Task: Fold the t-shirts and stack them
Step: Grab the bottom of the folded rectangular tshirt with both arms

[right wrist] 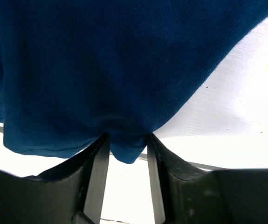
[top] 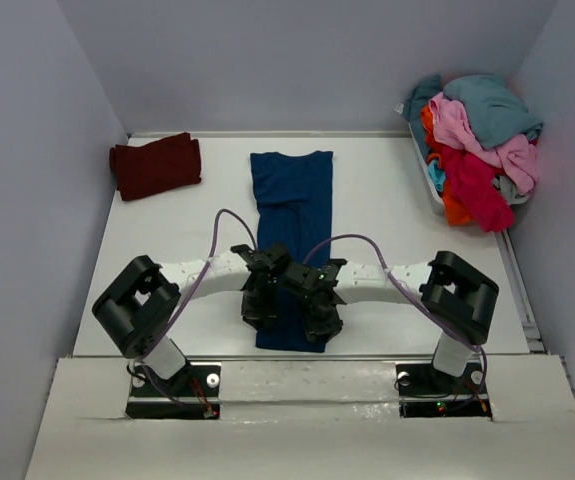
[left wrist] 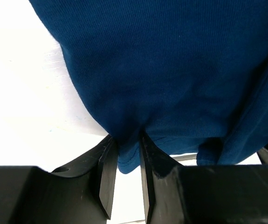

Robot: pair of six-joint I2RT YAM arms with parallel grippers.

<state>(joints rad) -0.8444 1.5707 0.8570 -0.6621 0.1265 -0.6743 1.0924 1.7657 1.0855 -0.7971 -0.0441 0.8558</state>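
Overhead, both wrists covered the near hem of the navy t-shirt, so my fingertips could not be made out there. In the wrist views the shirt filled much of the frame and its far end was cut off.

Left gripper: jaws nearly closed, a bunch of the navy shirt's hem between them, not yet pinched. Right gripper: partly open, closing around a fold of hem close beside the left one.

The navy t-shirt lay as a long narrow strip, its sides folded inward. It ran from my grippers toward the far wall. The surface showed plain blue knit, pulled into creases at each gripper.

A folded maroon t-shirt lay flat to the far left of the navy shirt, well apart. To its far right a basket held a heap of t-shirts in teal, pink, red and orange. How many, I could not tell.

Bare table lay on both long sides of the navy shirt.
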